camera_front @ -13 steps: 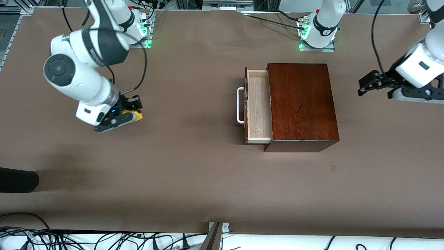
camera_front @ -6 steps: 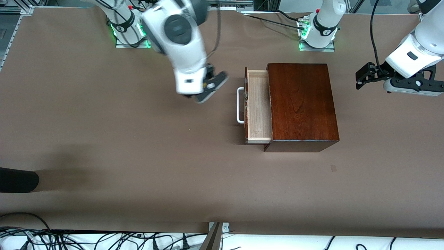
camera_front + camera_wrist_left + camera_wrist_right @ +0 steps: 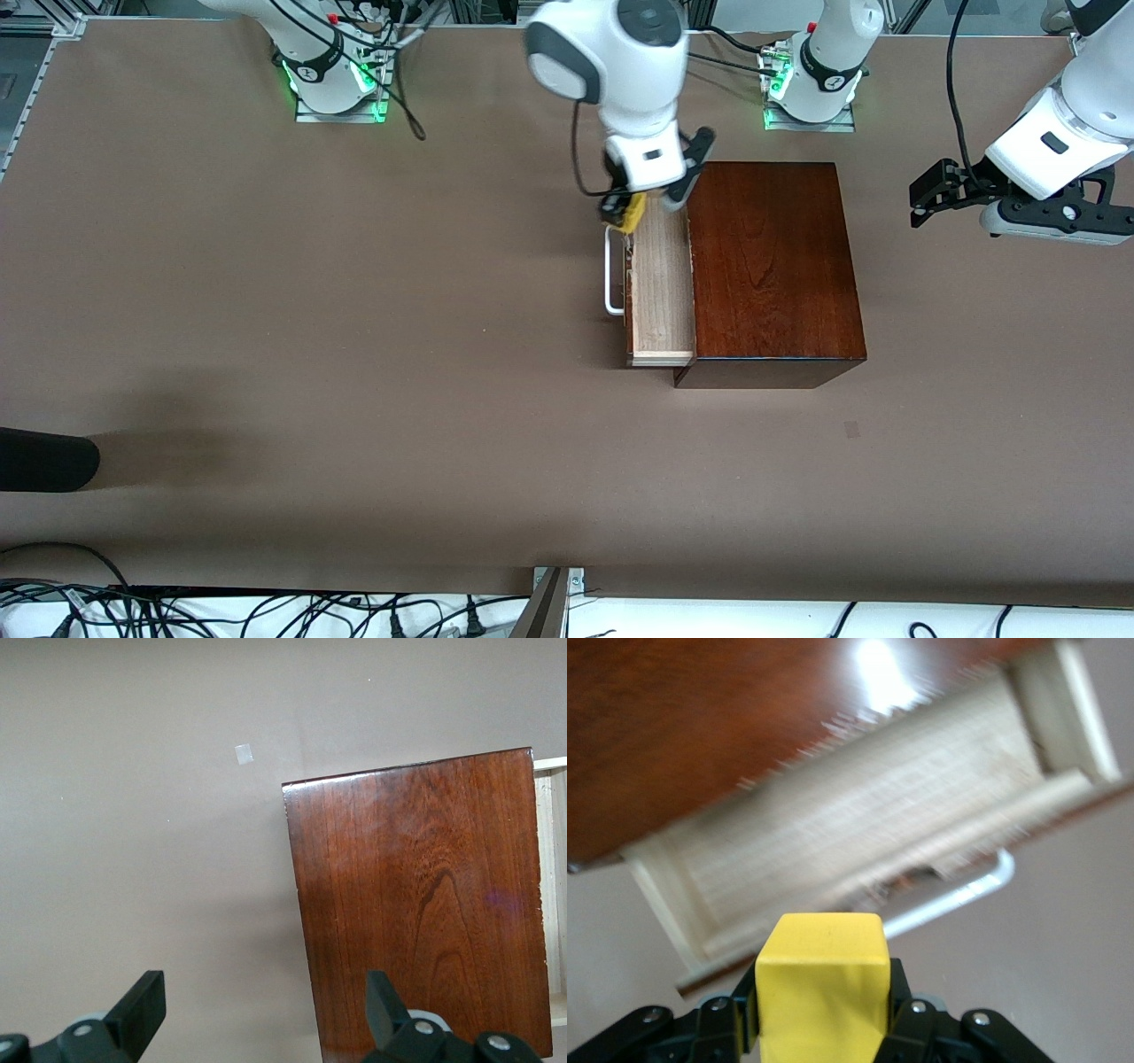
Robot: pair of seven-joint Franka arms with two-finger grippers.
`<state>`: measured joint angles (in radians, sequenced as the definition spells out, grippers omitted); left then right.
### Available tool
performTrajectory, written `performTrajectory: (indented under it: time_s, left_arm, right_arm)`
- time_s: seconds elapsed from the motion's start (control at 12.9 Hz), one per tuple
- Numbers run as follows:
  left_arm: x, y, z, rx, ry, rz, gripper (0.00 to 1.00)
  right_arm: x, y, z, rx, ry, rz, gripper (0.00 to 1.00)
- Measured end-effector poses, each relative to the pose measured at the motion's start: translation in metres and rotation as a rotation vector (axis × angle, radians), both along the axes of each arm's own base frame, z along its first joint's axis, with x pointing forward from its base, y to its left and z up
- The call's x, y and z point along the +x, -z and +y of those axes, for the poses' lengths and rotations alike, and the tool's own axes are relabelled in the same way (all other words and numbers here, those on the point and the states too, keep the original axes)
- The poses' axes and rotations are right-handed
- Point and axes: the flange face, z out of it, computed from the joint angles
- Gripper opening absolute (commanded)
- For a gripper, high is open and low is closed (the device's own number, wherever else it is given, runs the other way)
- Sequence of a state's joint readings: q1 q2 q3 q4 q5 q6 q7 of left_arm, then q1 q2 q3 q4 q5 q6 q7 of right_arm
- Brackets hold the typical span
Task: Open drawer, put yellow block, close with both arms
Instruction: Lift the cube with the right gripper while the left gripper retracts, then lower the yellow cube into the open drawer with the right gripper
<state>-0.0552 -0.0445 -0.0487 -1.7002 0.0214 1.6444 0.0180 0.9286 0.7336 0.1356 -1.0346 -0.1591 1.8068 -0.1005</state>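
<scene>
Right fingers (image 3: 640, 206): clamped on the block (image 3: 632, 213), held over the drawer's (image 3: 660, 292) end farthest from the front camera, close to its dark front and handle (image 3: 613, 270).
Left fingers (image 3: 930, 199): spread wide, empty, over bare surface (image 3: 354, 354) at the left arm's end; this arm waits.
Front view: drawer pulled out of the box (image 3: 771, 266), tray empty.
Left wrist view: wide fingers (image 3: 142, 1014) beside the box; only a sliver of drawer shows.
Right wrist view: block (image 3: 822, 979) sits between the pads, hanging over the tray's (image 3: 859, 833) rim rather than its middle.
Risk: released here, the block may strike the front lip and tumble outside onto the surface.
Risk: a block left on the rim could jam closing.
</scene>
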Motion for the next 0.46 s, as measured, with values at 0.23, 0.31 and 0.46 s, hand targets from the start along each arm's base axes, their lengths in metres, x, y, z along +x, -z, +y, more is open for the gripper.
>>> performTrajectory:
  time_s: [0.23, 0.31, 0.46]
  left_arm:
    - [0.0, -0.001, 0.0, 0.0, 0.0, -0.001, 1.0]
    - [0.0, 0.0, 0.0, 0.0, 0.0, -0.001, 1.0]
    - [0.0, 0.0, 0.0, 0.0, 0.0, 0.0, 1.0]
  right_arm:
    - [-0.025, 0.014, 0.028, -0.007, -0.094, -0.053, 0.0]
    - [-0.028, 0.017, 0.032, -0.005, -0.115, -0.068, 0.0]
    - [-0.027, 0.026, 0.039, 0.004, -0.184, -0.102, 0.0]
